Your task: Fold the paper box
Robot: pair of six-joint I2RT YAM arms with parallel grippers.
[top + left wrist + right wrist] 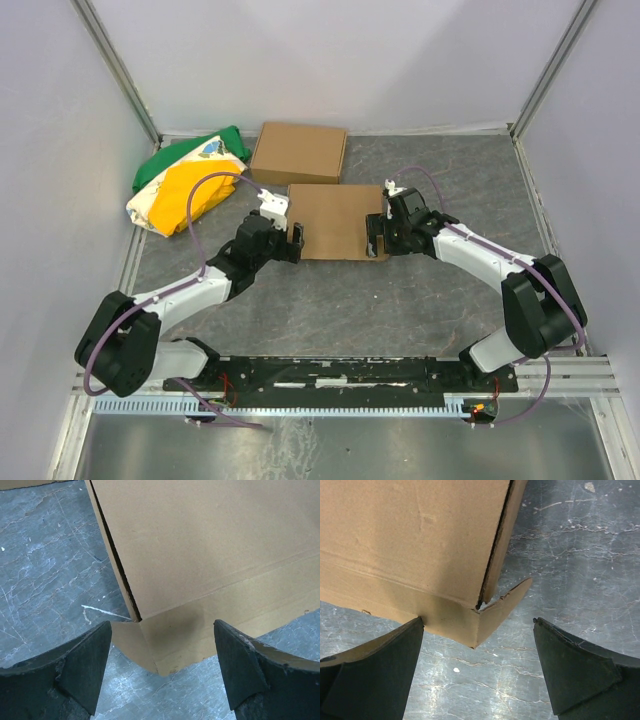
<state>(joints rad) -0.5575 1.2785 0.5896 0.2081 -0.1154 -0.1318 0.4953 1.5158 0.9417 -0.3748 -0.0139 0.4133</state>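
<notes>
- The paper box (335, 222) lies flat in the middle of the worktop (330, 310), between your two arms. Its lid is down and its side walls are not fully tucked in.
- The left gripper (296, 241) stands at the near left corner of the box. Its fingers (85, 662) are wide apart and hold nothing.
- The right gripper (375, 238) stands at the near right corner. Its fingers (575, 667) are also wide apart and empty.
- In the right wrist view a small flap at this corner splays outward. In the left wrist view a dark gap runs between the lid and the side wall.
- I judge that the box is light, thin cardboard. The panels are stiff, but it bends easily at the creases.
- It will probably slide on the smooth worktop, so push from both sides together.
- Take hold at the side wall near each corner, not on the lid. A hard pinch may dent the board.
</notes>
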